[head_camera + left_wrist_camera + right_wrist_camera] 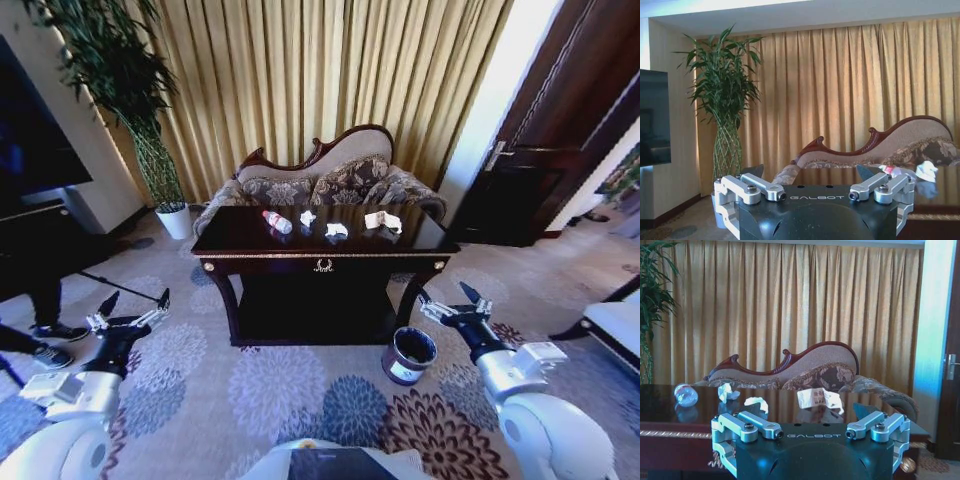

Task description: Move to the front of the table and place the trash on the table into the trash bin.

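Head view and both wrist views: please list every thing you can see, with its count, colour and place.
table: one, dark glossy wood, centre, before the sofa
bottle: one, clear with red cap, lying on tabletop, left
paper wads: three, white, on tabletop, right of the bottle
trash bin: one, dark, black liner, on carpet by the table's right front leg
sofa: one, patterned, carved wood back, behind the table
plant: one, green, white pot, left of the sofa
curtain: golden, back wall
left gripper: open, low, left of the table
right gripper: open, low, above the bin

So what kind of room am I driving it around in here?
Probably a hotel suite or formal sitting room: a carved-back sofa before full gold curtains, a glossy dark table on floral carpet, and a potted plant.
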